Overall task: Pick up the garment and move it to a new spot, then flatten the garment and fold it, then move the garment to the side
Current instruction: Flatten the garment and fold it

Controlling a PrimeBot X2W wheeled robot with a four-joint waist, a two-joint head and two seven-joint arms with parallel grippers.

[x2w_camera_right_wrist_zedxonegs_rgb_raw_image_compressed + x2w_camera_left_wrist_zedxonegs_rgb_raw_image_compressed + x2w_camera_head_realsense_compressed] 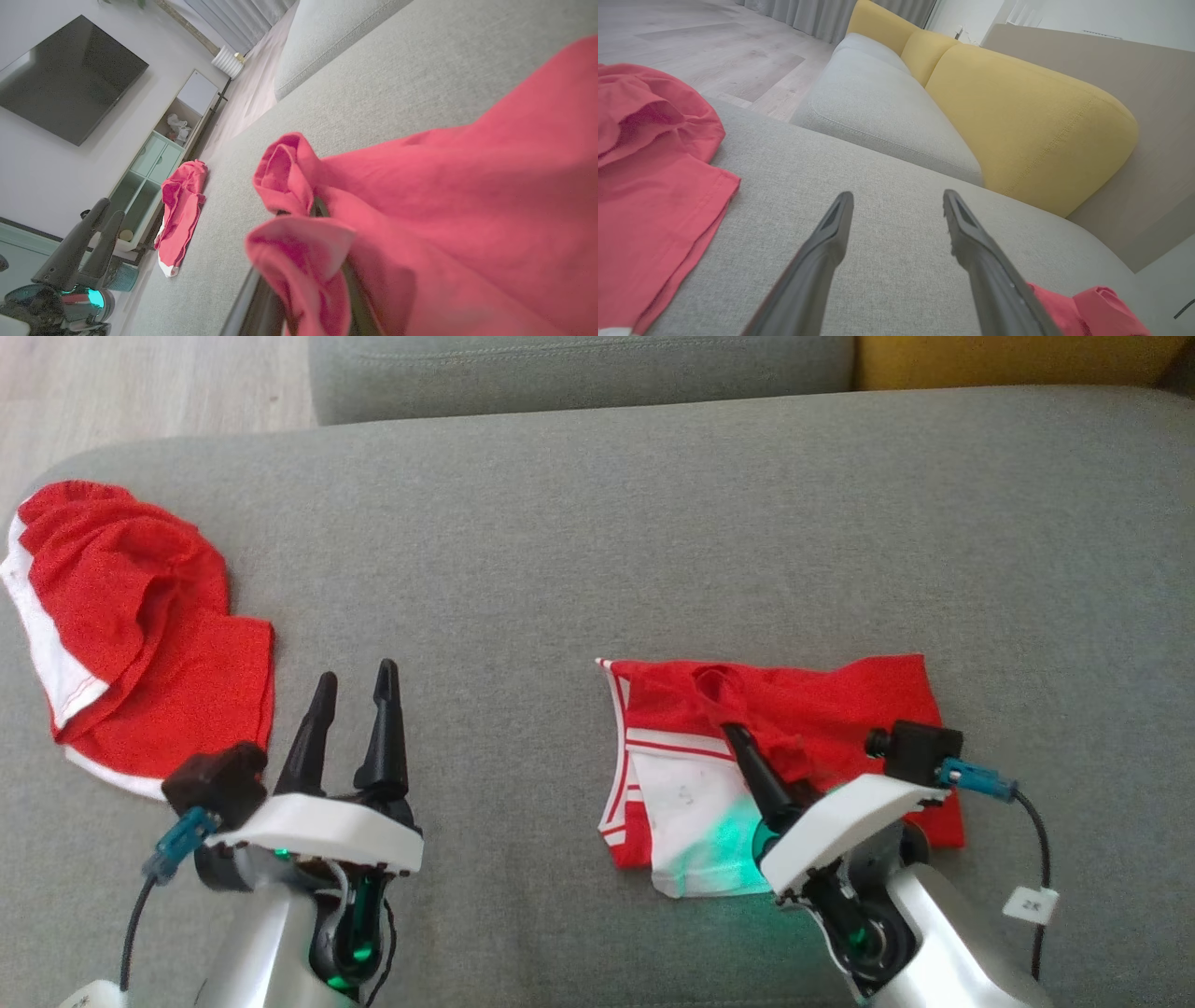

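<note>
While the right hand (747, 745) pinches a bunched fold of the red garment (840, 700), lying around four o'clock on the grey cushion (560, 523), the left hand (357, 677) hovers at eight o'clock, fingers spread wide, holding nothing. Looks like the fold is on: carry it low and slow, lay edge to edge, left staying clear of the garment. Steer clear of the second red garment (140, 616) at nine o'clock.
</note>
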